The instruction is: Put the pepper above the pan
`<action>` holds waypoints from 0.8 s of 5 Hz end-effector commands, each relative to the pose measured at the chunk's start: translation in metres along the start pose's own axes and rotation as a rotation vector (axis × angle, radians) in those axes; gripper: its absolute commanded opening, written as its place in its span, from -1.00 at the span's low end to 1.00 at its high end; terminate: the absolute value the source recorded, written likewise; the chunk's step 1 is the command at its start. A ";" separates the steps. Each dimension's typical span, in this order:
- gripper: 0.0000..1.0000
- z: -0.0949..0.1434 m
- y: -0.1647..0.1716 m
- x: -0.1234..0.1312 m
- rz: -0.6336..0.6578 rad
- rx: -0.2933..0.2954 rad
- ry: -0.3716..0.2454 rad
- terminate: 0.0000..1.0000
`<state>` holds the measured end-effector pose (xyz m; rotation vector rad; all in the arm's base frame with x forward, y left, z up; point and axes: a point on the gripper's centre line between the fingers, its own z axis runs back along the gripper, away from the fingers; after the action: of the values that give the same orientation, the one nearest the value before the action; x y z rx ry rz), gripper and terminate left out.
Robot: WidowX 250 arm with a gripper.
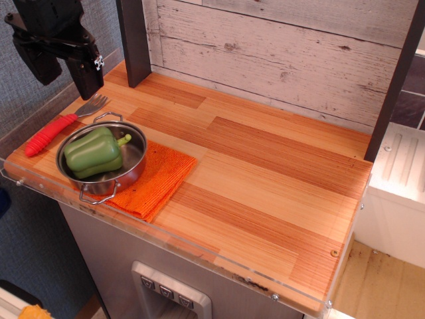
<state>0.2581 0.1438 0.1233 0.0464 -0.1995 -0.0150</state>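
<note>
The glossy green pepper point(94, 152) lies on its side inside the shiny steel pan point(131, 171), its stem pointing right. The pan stands at the wooden counter's front left, partly on an orange cloth. My black gripper point(66, 78) hangs at the top left, above and behind the pan, well clear of the pepper. Two dark fingers point down with a gap between them and nothing held.
An orange cloth point(159, 178) lies under the pan's right side. A fork with a red handle point(52, 134) lies left of the pan. A dark post point(135, 41) stands behind, with a whitewashed plank wall beyond. The wooden counter point(265, 179) stretches right to its edge.
</note>
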 end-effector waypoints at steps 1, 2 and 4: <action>1.00 0.000 0.000 0.000 0.000 0.000 0.000 -1.00; 1.00 -0.020 -0.002 -0.010 -0.068 -0.004 0.045 -1.00; 1.00 -0.045 -0.006 -0.023 -0.253 0.021 0.124 -1.00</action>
<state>0.2430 0.1375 0.0672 0.0766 -0.0477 -0.2576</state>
